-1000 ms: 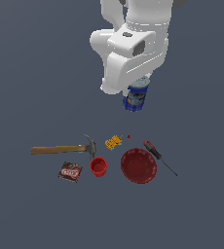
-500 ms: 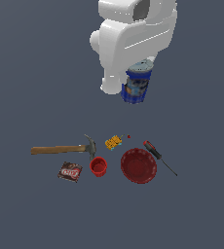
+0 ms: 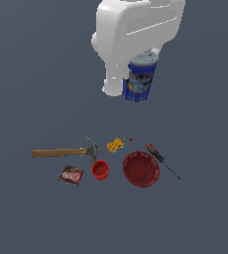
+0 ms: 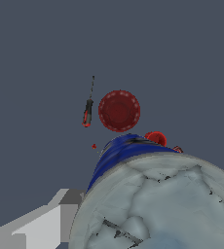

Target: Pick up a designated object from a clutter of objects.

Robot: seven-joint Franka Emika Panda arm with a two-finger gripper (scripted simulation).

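Observation:
The blue can [image 3: 140, 78], with silver-grey lid and white-and-dark label, hangs tilted high above the floor, held under the white arm. My gripper [image 3: 132, 74] is shut on it; the fingers are mostly hidden behind the hand and the can. In the wrist view the can [image 4: 148, 194] fills the near field, lid towards the camera, with one grey finger [image 4: 46, 221] beside it. The other clutter lies far below.
On the floor lie a wooden-handled hammer [image 3: 64, 152], a brown packet [image 3: 71, 175], a red cup [image 3: 100, 169], a small yellow-orange item [image 3: 115, 145], a red bowl [image 3: 141, 169] and a red-handled screwdriver [image 3: 161, 159]. Bowl [image 4: 119, 110] and screwdriver [image 4: 87, 110] also show in the wrist view.
The arm has risen with the blue can in its grip, moving higher above the clutter. The objects on the floor have not moved.

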